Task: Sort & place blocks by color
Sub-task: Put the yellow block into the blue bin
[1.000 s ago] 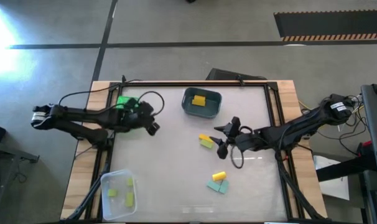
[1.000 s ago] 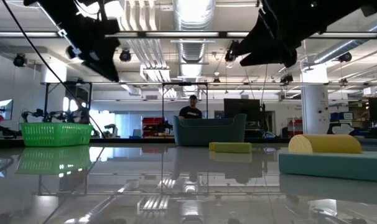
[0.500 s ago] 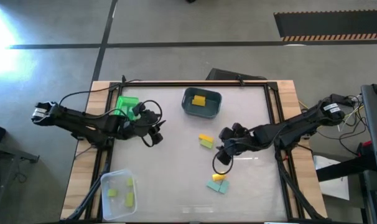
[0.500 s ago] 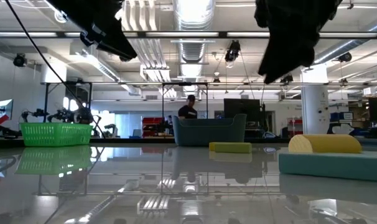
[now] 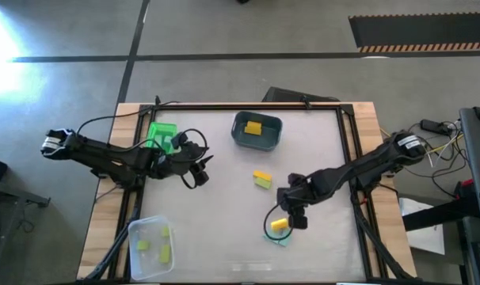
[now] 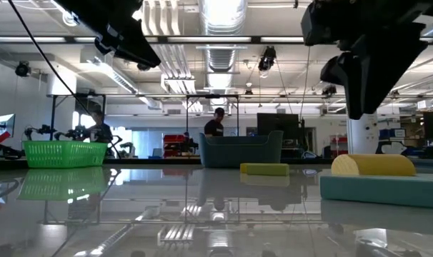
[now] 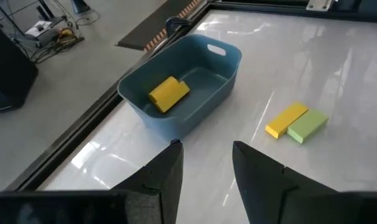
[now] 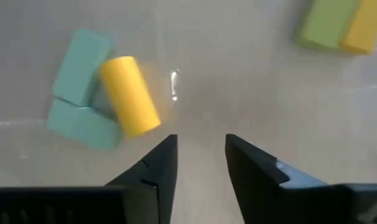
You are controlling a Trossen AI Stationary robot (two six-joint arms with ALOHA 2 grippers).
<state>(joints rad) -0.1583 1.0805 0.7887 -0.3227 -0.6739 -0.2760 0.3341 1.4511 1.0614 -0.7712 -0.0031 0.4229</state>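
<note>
My right tool empty, fingers parted, just beside yellow block leaning on teal blocks; high view shows teal. Moved down from yellow-lime pair. Left tool parted, empty, faces blue bin.

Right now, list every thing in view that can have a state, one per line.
Blue bin: holds two yellow blocks.
Clear bin: holds lime-green blocks.
Green basket: upright on the table.
Yellow cylinder block: loose, touching teal blocks.
Yellow and lime-green bars: side by side, loose.
Left pincer: empty.
Right pincer: empty, beside the cylinder.
</note>
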